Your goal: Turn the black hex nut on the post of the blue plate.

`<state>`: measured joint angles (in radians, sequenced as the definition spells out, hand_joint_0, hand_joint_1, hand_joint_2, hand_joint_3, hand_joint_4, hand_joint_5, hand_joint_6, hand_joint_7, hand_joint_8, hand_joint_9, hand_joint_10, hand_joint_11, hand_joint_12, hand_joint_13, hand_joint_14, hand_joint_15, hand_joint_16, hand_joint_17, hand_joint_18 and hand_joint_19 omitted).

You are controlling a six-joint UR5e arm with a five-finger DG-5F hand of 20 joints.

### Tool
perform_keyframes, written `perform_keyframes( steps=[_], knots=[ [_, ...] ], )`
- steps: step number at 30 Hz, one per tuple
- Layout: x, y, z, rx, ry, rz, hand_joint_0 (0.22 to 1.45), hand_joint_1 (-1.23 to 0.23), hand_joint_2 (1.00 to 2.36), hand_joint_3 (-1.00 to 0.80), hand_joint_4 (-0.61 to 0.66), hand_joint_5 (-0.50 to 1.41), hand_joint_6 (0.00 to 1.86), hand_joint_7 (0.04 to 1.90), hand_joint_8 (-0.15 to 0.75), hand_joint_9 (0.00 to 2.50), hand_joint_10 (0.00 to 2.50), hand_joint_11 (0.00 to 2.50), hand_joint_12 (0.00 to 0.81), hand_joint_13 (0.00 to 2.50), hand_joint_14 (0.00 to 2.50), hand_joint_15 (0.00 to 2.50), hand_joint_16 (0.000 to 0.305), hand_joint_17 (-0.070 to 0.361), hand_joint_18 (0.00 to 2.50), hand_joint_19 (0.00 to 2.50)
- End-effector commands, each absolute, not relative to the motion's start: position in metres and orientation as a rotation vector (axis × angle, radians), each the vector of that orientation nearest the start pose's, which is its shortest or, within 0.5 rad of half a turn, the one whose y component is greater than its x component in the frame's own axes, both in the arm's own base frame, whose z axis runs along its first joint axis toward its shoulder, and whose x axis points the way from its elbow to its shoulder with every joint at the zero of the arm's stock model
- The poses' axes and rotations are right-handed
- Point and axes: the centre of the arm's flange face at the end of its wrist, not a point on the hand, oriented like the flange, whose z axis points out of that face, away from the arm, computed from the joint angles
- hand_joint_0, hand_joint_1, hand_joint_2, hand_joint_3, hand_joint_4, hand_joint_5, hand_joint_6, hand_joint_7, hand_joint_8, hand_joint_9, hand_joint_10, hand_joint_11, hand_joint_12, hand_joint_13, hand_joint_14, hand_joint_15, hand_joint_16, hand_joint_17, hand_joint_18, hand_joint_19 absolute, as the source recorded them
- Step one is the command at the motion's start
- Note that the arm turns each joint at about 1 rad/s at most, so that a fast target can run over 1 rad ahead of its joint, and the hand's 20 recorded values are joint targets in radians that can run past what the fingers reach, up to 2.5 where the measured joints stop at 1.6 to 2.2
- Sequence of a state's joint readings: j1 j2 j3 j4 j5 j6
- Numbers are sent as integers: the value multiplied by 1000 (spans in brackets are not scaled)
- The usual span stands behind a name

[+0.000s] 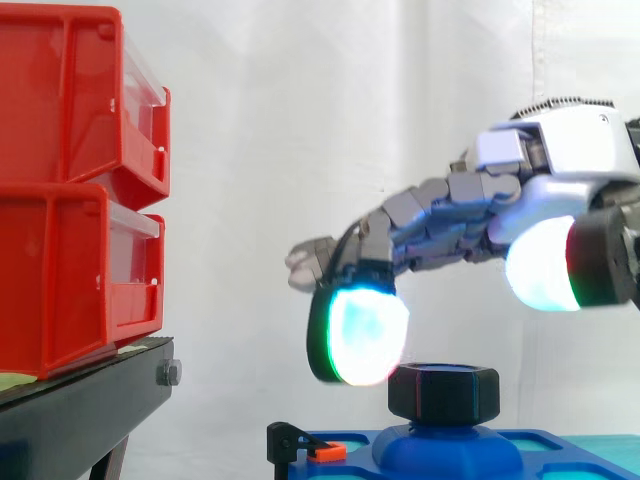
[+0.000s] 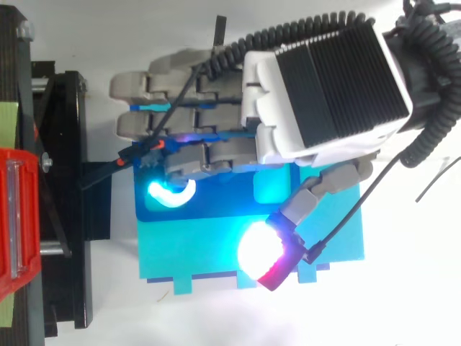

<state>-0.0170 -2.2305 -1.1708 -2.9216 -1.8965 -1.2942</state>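
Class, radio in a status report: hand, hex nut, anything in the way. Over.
Hand open, over the black hex nut, no grip. Nut sits on post of blue plate. Nothing in the way; red bins off aside.

From above, my robot hand point(image 2: 317, 94) covers the black hex nut point(image 1: 444, 392) and its post entirely, along with the upper part of the blue plate point(image 2: 216, 252). In the side view the plate runs off the bottom and right edges, and the nut hides the post. My wrist is cut by the right edge there. The red bins point(image 1: 60, 190) are cropped at the left edge, and the black stand point(image 1: 70, 420) at the lower left corner. I cannot tell whether my lowest glowing pad point(image 1: 365, 335) touches the nut, because the glow blurs its outline.
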Motion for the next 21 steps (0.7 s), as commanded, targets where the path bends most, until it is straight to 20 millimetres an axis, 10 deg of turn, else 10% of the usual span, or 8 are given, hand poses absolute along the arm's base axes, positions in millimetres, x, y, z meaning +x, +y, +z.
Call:
perform_keyframes(
  steps=[1,21],
  knots=[
    [725,-113,283,-8,1636,468,442,-424,1000,-500,230,-212,504,861,255,200,0,0,368,0,0,0,54,122,0,337],
    [723,-120,270,-30,1587,454,445,-418,1000,-500,229,-212,504,861,254,200,0,0,368,0,0,0,54,121,0,348]
  ],
)
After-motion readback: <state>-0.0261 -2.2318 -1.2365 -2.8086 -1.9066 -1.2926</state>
